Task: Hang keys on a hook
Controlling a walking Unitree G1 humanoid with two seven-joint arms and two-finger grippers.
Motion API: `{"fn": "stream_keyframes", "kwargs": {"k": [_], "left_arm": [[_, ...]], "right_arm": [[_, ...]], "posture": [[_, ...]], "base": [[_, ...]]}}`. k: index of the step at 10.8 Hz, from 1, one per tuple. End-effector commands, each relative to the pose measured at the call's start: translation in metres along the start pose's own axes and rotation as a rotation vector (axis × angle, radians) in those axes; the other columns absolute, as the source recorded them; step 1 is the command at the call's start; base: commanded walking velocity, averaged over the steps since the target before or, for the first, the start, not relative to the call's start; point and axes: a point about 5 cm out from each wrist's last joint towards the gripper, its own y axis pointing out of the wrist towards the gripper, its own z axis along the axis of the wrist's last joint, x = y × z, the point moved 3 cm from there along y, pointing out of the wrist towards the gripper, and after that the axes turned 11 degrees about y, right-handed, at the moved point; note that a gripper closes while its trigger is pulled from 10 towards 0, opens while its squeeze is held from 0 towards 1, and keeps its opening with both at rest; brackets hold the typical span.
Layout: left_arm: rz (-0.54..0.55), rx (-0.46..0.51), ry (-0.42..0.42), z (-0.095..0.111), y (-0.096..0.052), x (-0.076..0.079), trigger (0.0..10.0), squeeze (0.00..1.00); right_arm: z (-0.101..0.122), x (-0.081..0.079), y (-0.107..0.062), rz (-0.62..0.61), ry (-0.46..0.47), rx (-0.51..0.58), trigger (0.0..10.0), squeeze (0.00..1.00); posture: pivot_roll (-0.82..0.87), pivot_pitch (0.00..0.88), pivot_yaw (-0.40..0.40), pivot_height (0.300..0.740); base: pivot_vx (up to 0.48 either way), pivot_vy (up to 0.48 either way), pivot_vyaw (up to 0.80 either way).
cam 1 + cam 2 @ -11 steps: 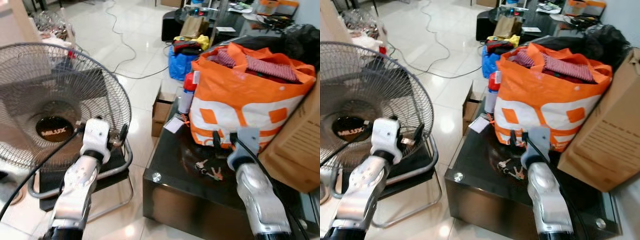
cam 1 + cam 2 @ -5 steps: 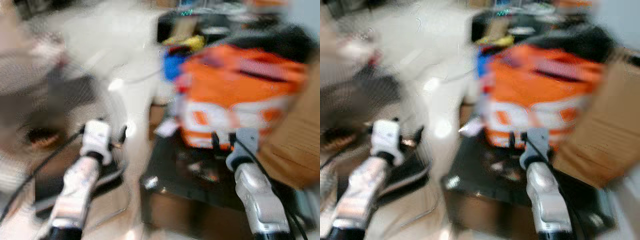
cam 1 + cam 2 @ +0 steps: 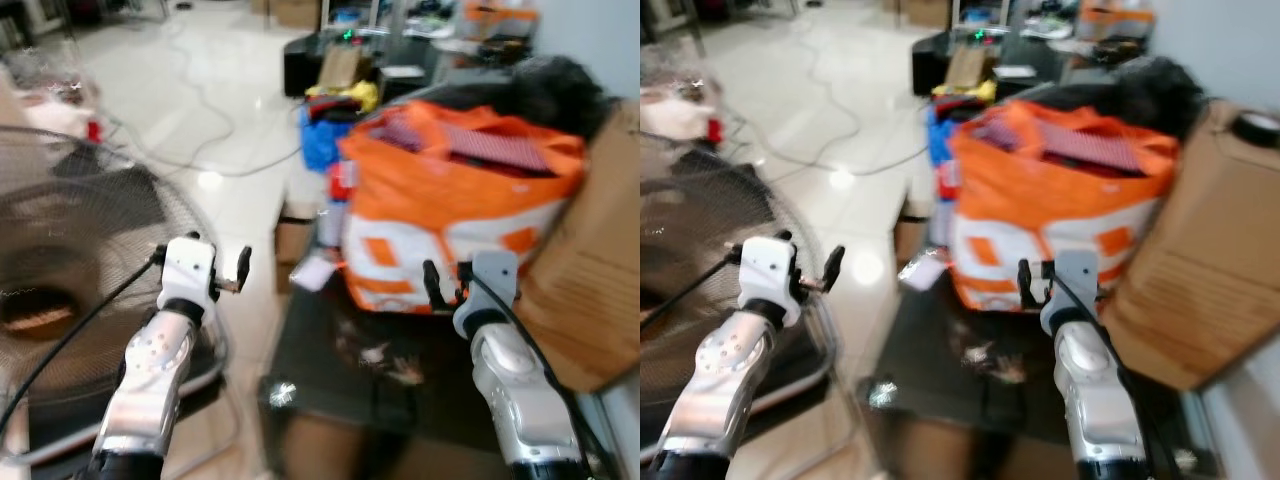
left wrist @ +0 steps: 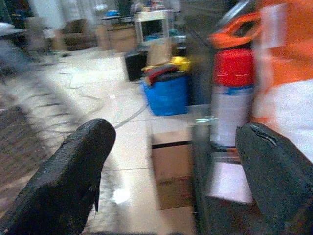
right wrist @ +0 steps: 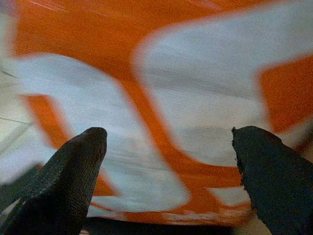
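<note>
A small bunch of keys [image 3: 387, 360] lies blurred on the glossy black low table [image 3: 330, 400], just in front of the orange and white bag [image 3: 460, 200]. My right gripper [image 3: 445, 283] hovers above and slightly to the right of the keys, pointing at the bag. Its two black fingers [image 5: 63, 181] stand wide apart with nothing between them, so it is open. My left gripper [image 3: 238, 268] is held up to the left of the table, over the floor beside the fan. It is open too, and its fingers [image 4: 73, 176] frame the floor and a red-capped can [image 4: 232, 103].
A large fan [image 3: 70, 250] stands on the floor at the left. A cardboard box [image 3: 590, 270] leans at the table's right. A white card [image 3: 312, 270] lies on the table's far corner, with a small carton [image 3: 292, 240] and a blue bag [image 3: 320, 135] behind. Cables cross the white tiles.
The whole picture has shifted and blurred, so the camera has moved, turning a little to the right. Both arms have moved along with the camera and the keys lie where they were.
</note>
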Motion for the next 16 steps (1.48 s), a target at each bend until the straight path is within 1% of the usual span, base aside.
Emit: {"fn": "stream_keyframes", "kwargs": {"k": [1, 4, 5, 6, 7, 8, 9, 10, 11, 12, 13, 14, 15, 16], "left_arm": [[0.023, 0.004, 0.026, 0.002, 0.000, -0.007, 10.0, 0.00], [0.025, -0.022, 0.035, -0.004, -0.004, -0.007, 10.0, 0.00], [-0.008, -0.038, 0.046, -0.008, -0.005, -0.004, 10.0, 0.00], [-0.035, -0.042, 0.055, -0.009, -0.006, -0.003, 10.0, 0.00], [-0.091, -0.051, 0.067, -0.012, -0.007, 0.000, 10.0, 0.00], [-0.171, -0.061, 0.088, -0.015, -0.009, 0.006, 10.0, 0.00], [-0.267, -0.075, 0.110, -0.019, -0.013, 0.013, 10.0, 0.00], [-0.348, -0.092, 0.121, -0.023, -0.017, 0.019, 10.0, 0.00], [-0.418, -0.113, 0.123, -0.027, -0.021, 0.023, 10.0, 0.00], [-0.535, -0.152, 0.125, -0.036, -0.030, 0.031, 10.0, 0.00], [-0.651, -0.182, 0.121, -0.041, -0.038, 0.037, 10.0, 0.00], [-0.710, -0.195, 0.126, -0.042, -0.042, 0.039, 10.0, 0.00], [-0.786, -0.203, 0.134, -0.041, -0.046, 0.041, 10.0, 0.00], [-0.815, -0.201, 0.131, -0.039, -0.047, 0.043, 10.0, 0.00]], "right_arm": [[0.003, -0.005, 0.002, 0.020, -0.001, 0.003, 10.0, 0.00], [-0.001, -0.010, 0.006, 0.071, -0.035, -0.031, 10.0, 0.00], [-0.008, -0.012, 0.008, 0.087, -0.049, -0.075, 10.0, 0.00], [-0.021, -0.013, 0.008, 0.108, -0.057, -0.152, 10.0, 0.00], [-0.044, -0.012, 0.008, 0.125, -0.077, -0.266, 10.0, 1.00], [-0.065, -0.014, 0.008, 0.142, -0.098, -0.362, 10.0, 1.00], [-0.080, -0.017, 0.012, 0.148, -0.100, -0.420, 10.0, 1.00], [-0.090, -0.020, 0.015, 0.145, -0.087, -0.460, 10.0, 1.00], [-0.096, -0.023, 0.018, 0.147, -0.086, -0.486, 10.0, 1.00], [-0.105, -0.025, 0.020, 0.145, -0.086, -0.524, 10.0, 1.00], [-0.114, -0.025, 0.019, 0.155, -0.107, -0.571, 10.0, 1.00], [-0.118, -0.023, 0.018, 0.168, -0.111, -0.597, 10.0, 1.00], [-0.120, -0.019, 0.016, 0.212, -0.096, -0.623, 10.0, 1.00], [-0.120, -0.013, 0.015, 0.224, -0.102, -0.630, 10.0, 1.00]], "posture": [[0.01, 0.000, -0.046, 0.740], [0.02, 0.000, -0.060, 0.740], [0.02, 0.000, -0.061, 0.740], [0.02, 0.000, -0.059, 0.740], [0.02, 0.000, -0.059, 0.740], [0.01, 0.000, -0.044, 0.740], [0.01, 0.000, -0.044, 0.740], [0.01, 0.000, -0.036, 0.740], [0.01, 0.000, -0.032, 0.740], [0.01, 0.000, -0.027, 0.740], [0.01, 0.000, -0.027, 0.740], [0.00, 0.000, -0.023, 0.740], [-0.02, 0.000, -0.017, 0.740], [-0.03, 0.000, -0.011, 0.740]], "base": [[0.000, 0.000, 0.00], [0.000, 0.000, 0.00], [0.000, 0.000, 0.00], [0.000, 0.000, 0.00], [0.000, 0.000, 0.00], [0.000, 0.000, 0.00], [0.000, 0.000, 0.00], [0.000, 0.000, 0.00], [0.000, 0.000, 0.00], [0.000, 0.000, 0.00], [0.000, 0.000, 0.00], [0.000, 0.000, 0.00], [0.000, 0.000, 0.00], [0.000, 0.000, 0.00]]}}
